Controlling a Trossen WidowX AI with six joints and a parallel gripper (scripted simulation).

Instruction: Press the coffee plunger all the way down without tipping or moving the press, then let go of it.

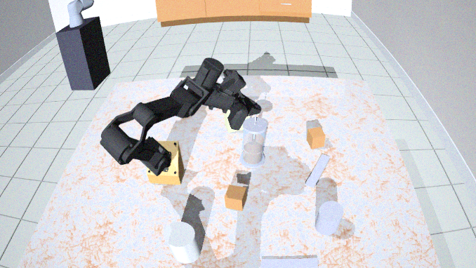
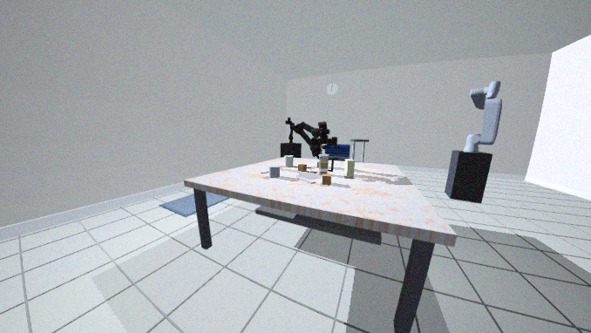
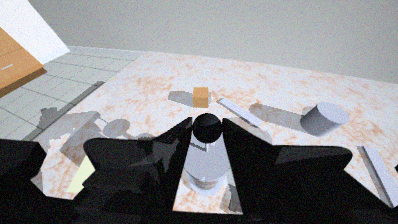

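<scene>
Coffee press, a clear glass cylinder on a pale round base [image 1: 253, 142], stands mid-table in the top view just right of the black gripper [image 1: 250, 113]; any sideways push while pressing could likely tip or slide it, and around it I count two orange cubes, two pale grey cylinders, two flat grey slabs, one pale yellow block. Exterior view: too small to add anything. Wrist view: jaws pinch the black ball plunger knob [image 3: 207, 127], close above the press body.
</scene>
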